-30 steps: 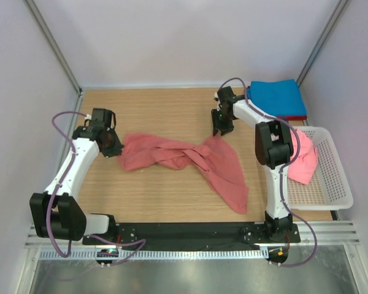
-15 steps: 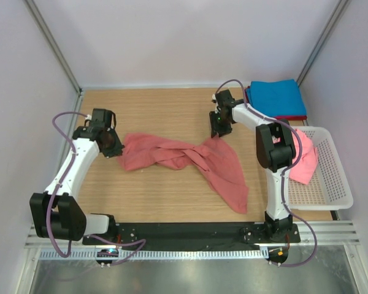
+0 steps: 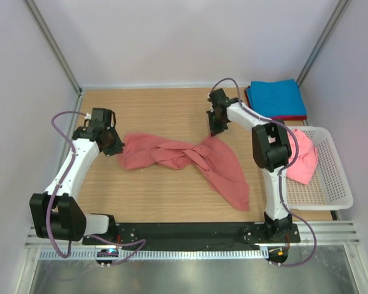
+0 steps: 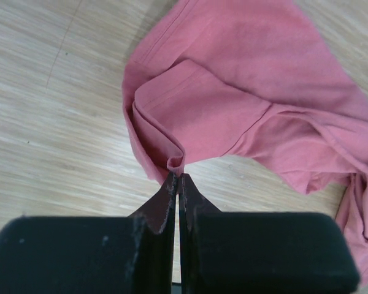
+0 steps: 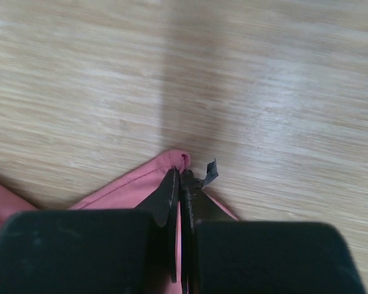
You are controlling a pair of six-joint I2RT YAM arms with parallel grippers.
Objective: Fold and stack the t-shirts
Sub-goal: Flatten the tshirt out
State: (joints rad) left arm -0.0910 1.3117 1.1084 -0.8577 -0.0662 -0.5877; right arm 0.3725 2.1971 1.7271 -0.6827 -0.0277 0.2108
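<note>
A salmon-red t-shirt (image 3: 190, 160) lies twisted across the middle of the wooden table. My left gripper (image 3: 115, 147) is shut on its left edge; in the left wrist view the cloth (image 4: 233, 104) bunches at the tips of the gripper (image 4: 176, 177). My right gripper (image 3: 216, 130) is shut on the shirt's top corner, and the right wrist view shows that corner (image 5: 175, 162) pinched at the gripper (image 5: 181, 174). A folded blue t-shirt (image 3: 275, 98) rests on a dark red one (image 3: 294, 117) at the back right. A brighter pink t-shirt (image 3: 302, 158) lies in the basket's back-left part.
The white mesh basket (image 3: 328, 177) stands at the table's right edge. Enclosure walls rise close on the left, back and right. A torn strip of black pad sticks out from my right finger (image 5: 210, 171).
My right gripper has shifted slightly left and back and closed on the shirt's top corner. The left arm and its grip are unchanged.
</note>
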